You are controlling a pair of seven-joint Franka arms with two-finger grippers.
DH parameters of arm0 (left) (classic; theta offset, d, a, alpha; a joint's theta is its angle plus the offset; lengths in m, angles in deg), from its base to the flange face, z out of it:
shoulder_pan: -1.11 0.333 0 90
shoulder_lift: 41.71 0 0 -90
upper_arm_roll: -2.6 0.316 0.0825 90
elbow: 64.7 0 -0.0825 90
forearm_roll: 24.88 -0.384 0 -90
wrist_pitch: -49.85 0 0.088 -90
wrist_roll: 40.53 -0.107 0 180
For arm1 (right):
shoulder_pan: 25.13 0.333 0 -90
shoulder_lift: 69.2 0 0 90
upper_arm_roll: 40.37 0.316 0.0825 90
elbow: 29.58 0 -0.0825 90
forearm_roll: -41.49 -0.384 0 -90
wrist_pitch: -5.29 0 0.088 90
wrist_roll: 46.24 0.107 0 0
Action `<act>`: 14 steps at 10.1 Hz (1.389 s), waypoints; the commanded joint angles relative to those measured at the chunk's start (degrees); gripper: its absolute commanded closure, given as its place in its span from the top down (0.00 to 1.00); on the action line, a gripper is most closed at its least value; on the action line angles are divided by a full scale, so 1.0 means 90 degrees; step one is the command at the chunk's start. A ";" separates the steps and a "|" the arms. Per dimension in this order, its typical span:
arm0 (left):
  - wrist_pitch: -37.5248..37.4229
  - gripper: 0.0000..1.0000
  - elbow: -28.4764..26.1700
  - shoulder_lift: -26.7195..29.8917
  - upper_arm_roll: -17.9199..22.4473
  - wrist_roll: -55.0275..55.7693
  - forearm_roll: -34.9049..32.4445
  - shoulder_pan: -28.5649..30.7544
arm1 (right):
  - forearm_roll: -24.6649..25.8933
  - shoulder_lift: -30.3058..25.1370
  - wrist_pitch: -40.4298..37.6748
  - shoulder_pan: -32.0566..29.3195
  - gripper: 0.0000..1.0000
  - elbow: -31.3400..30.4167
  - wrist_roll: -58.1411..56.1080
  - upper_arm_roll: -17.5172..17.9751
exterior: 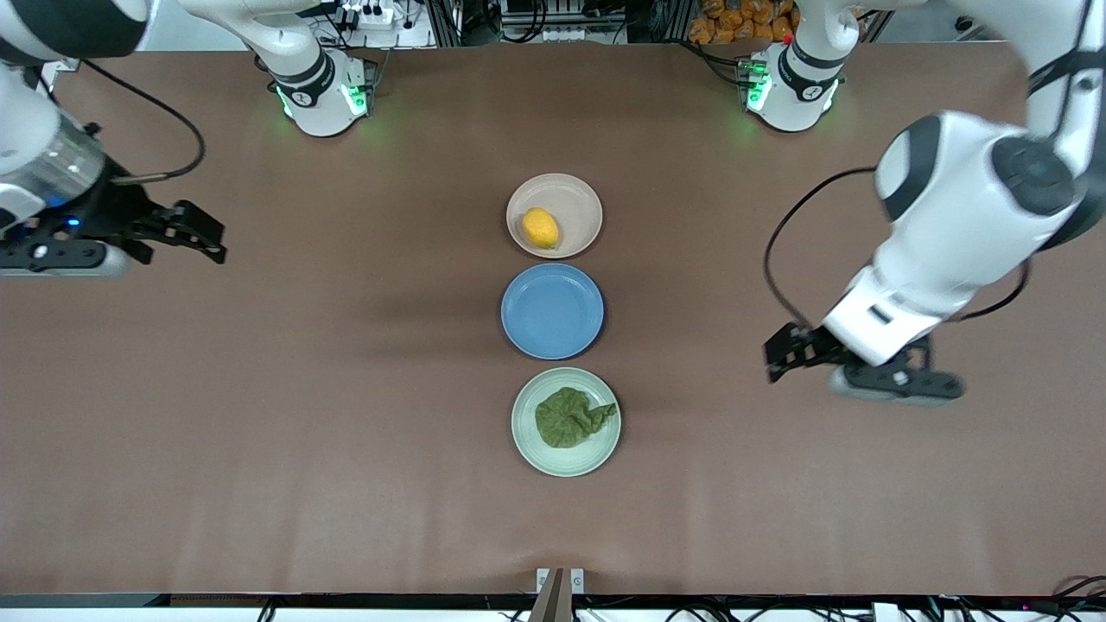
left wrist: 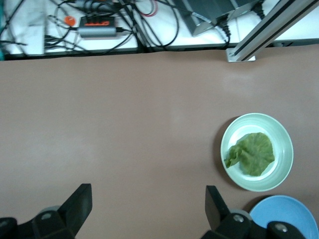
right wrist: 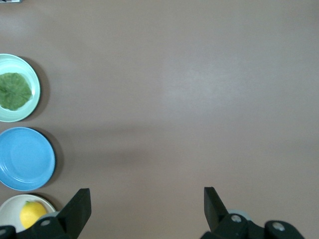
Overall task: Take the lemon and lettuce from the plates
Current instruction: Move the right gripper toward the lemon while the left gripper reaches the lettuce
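Observation:
The yellow lemon (exterior: 540,227) lies on the beige-pink plate (exterior: 579,196), the plate nearest the robots' bases. The dark green lettuce (exterior: 569,417) rests on the pale mint green plate (exterior: 527,441), nearest the front camera. My left gripper (exterior: 778,355) hangs open over bare table toward the left arm's end, well apart from the lettuce (left wrist: 252,154) on its plate (left wrist: 282,133). My right gripper (exterior: 200,233) hangs open over bare table at the right arm's end. Its wrist view shows the lemon (right wrist: 32,213), the lettuce (right wrist: 14,91) and open fingers (right wrist: 79,206) with nothing between them.
A blue plate (exterior: 552,311) with nothing on it sits between the two task plates, all three in a row down the table's middle. Both arm bases stand at the table's edge farthest from the front camera. Cables and a metal rail (left wrist: 269,25) lie past the table edge.

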 commanded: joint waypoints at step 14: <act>0.4276 1.00 0.0326 -0.2659 0.0091 -0.0131 -0.0015 -0.1384 | -0.0001 0.0115 0.0600 0.3437 1.00 -0.1084 0.3334 -0.0017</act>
